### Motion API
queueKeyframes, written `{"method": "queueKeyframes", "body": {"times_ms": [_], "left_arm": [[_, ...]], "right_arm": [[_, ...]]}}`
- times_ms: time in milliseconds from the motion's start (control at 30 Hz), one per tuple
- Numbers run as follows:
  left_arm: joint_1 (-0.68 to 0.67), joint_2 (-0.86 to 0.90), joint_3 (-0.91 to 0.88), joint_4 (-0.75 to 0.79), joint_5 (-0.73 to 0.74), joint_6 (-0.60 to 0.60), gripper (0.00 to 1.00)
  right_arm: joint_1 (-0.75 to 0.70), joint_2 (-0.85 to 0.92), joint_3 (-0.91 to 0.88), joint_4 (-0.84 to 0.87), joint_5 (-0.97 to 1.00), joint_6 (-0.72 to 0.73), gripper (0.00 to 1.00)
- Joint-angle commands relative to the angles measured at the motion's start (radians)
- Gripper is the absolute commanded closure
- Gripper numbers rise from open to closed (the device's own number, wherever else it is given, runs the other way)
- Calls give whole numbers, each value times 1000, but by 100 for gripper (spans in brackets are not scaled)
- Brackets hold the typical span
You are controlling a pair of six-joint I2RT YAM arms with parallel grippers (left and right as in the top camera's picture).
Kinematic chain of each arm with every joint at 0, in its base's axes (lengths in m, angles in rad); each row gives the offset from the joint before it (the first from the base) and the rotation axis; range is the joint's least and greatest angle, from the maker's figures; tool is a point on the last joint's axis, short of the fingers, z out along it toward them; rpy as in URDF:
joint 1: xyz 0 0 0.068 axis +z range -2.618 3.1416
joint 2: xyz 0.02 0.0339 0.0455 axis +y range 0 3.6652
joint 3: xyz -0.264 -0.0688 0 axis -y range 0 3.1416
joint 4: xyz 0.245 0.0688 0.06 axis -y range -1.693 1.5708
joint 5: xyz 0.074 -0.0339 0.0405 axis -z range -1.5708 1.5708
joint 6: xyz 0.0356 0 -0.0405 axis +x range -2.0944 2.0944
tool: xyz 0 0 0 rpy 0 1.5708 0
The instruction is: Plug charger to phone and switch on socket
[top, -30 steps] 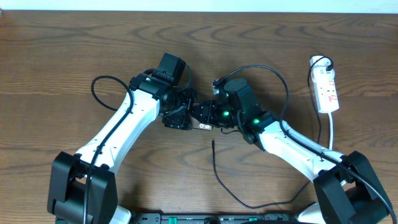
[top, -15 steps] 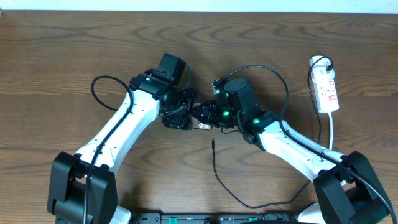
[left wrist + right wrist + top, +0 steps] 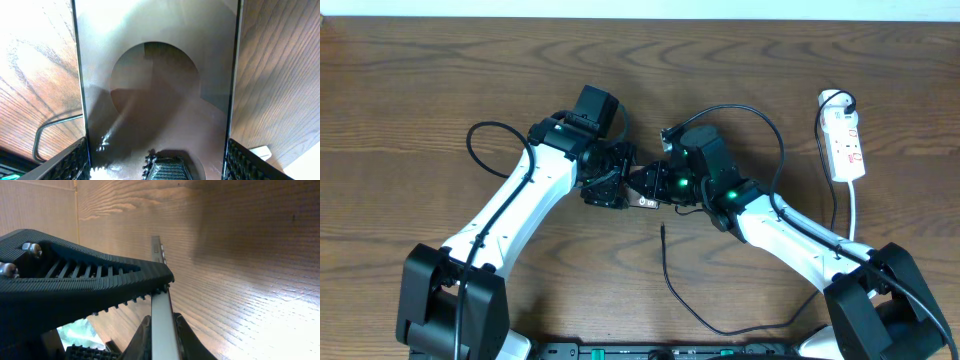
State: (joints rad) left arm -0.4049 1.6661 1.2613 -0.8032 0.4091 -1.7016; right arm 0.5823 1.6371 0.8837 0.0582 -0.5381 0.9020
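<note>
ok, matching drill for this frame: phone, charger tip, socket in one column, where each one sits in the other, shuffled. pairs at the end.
1. phone
2. charger tip
3. socket

A. far right of the table, a black plug in it
B. gripped by left pincer and right pincer
C. loose on the table, just on the robot's side of the phone, not plugged in

Pairs: 1-B, 2-C, 3-A

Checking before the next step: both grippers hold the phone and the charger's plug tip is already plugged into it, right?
Not plugged in: overhead shows the charger's plug tip lying on the table, apart from the phone. The left gripper and right gripper do hold the phone.
</note>
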Motion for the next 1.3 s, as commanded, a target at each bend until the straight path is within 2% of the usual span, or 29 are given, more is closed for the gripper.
{"method": "queueKeyframes", "body": {"times_ms": [0,433,467,567,600,700,800,900,1267], "left_arm": [[-14,-26,32,4,43,-2,93],[-13,-26,32,4,43,-2,91],[-13,-26,32,4,43,-2,83],[-13,-26,32,4,43,0,44],[-13,-26,32,3,43,12,36],[-13,-26,32,3,43,55,21],[-13,-26,32,-13,43,59,11],[-13,-26,32,-26,43,62,9],[-4,-26,32,-26,97,210,9]], "right_arm": [[15,6,16,2,1,-9,95],[15,6,16,2,1,-9,99],[15,6,16,2,2,-9,99],[14,6,16,2,2,-9,99],[14,6,16,2,2,-9,99],[14,6,16,2,5,-9,99],[14,6,16,2,5,-9,99],[14,6,16,1,5,-9,99],[3,6,16,-10,5,-9,99]]}}
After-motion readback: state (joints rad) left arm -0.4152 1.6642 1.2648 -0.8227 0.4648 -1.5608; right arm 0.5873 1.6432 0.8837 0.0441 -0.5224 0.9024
